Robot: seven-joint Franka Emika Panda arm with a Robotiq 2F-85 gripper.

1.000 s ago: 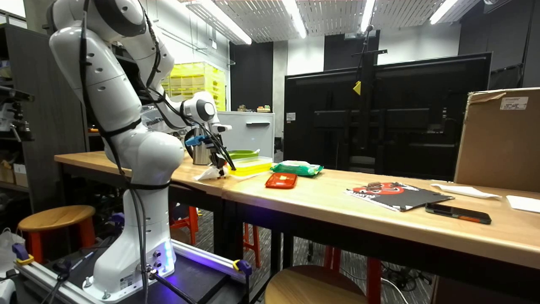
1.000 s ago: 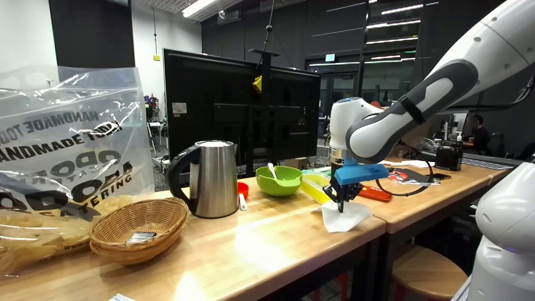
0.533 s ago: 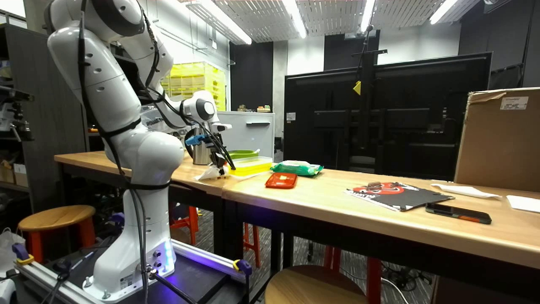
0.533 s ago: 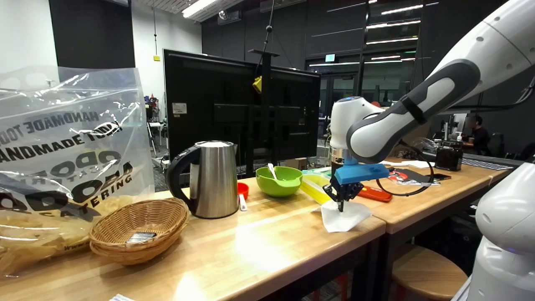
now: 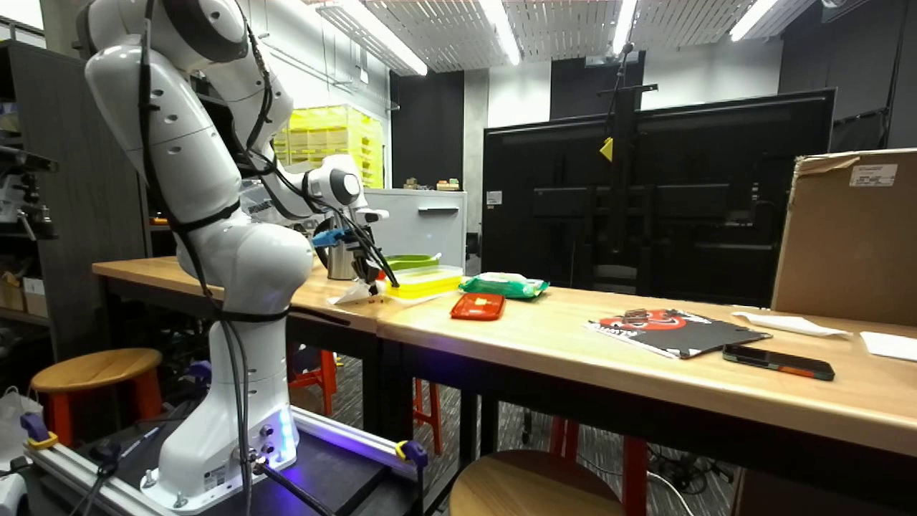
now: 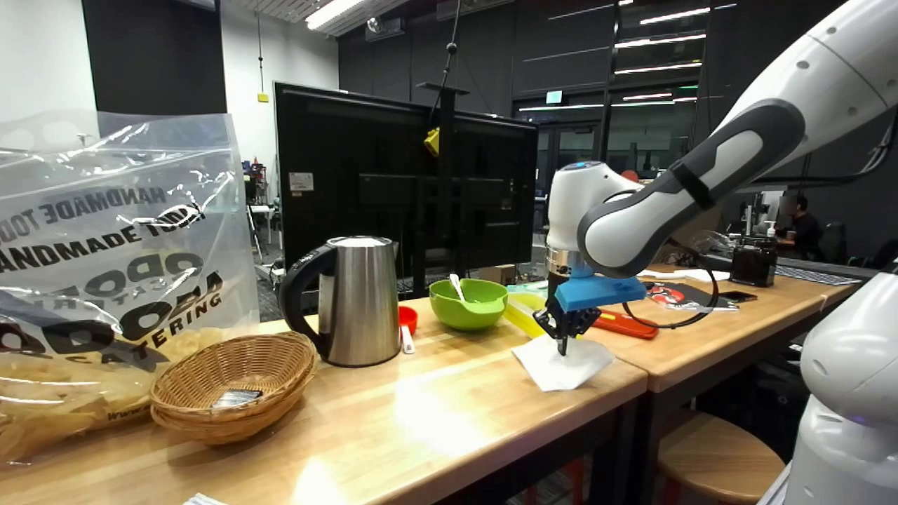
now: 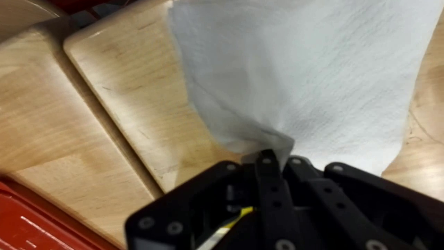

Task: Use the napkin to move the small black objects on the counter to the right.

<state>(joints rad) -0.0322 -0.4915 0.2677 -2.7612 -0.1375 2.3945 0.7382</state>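
End effector (image 7: 281,159), nearly closed, pinches the napkin (image 7: 333,76), whose gripped part is hidden.

In an exterior view, tube lights (image 5: 387,37) run along a slatted ceiling (image 5: 448,36). Below, the wall (image 5: 519,93) alternates white with dark panels (image 5: 428,129), a grey column (image 5: 476,107) among them. A large black screen (image 5: 551,222) shows in both exterior views. Yellow bins (image 5: 326,136) appear near a pale cabinet (image 5: 415,233); a dark shelf (image 5: 79,158) stands at the left edge. Red-legged stools (image 5: 534,487) have round wooden seats. The carpet (image 5: 602,441) is grey. In an exterior view, bright strips (image 6: 659,66) show in dark glass (image 6: 652,130).
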